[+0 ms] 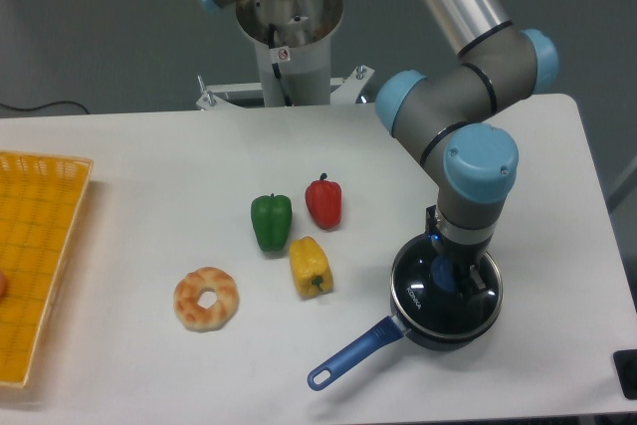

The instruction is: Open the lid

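Observation:
The lid (416,291), clear glass with a metal rim, sits on the dark saucepan (443,339) at the front right of the table. Its blue knob (444,278) shows between my fingers. My gripper (456,281) comes straight down on the lid's centre and is shut on the knob. The wrist hides the far part of the lid. Whether the rim still rests on the pan or is just off it, I cannot tell.
The saucepan's long blue handle (350,353) points front-left. A yellow pepper (310,266), a green pepper (271,221) and a red pepper (323,201) stand left of the pan. A doughnut (207,298) lies further left. A yellow basket (40,256) is at the left edge.

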`<act>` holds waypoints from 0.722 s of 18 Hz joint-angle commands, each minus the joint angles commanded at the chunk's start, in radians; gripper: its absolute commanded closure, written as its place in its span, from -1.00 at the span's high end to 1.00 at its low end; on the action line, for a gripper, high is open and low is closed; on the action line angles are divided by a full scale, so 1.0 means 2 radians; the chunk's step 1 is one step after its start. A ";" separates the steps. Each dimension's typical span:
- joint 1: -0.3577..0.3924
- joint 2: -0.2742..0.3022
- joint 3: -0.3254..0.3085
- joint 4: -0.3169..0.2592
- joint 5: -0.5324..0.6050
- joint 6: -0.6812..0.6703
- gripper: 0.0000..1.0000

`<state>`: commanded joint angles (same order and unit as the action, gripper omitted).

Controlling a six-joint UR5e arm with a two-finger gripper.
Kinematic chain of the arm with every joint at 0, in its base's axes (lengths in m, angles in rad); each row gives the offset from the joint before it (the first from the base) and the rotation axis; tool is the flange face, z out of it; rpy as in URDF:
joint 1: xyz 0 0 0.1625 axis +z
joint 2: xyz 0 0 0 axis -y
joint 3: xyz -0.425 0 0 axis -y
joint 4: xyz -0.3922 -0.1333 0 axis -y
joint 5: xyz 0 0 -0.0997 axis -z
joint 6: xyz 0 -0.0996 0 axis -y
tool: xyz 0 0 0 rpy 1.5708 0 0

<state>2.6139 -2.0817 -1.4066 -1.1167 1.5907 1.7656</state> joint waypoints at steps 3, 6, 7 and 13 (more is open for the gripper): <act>0.001 0.004 -0.003 -0.001 0.002 -0.001 0.11; 0.001 0.010 -0.004 -0.004 0.007 -0.001 0.11; 0.001 0.012 -0.006 -0.004 0.008 -0.001 0.11; 0.002 0.022 -0.012 -0.005 0.008 -0.003 0.11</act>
<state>2.6170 -2.0387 -1.4297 -1.1259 1.6061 1.7595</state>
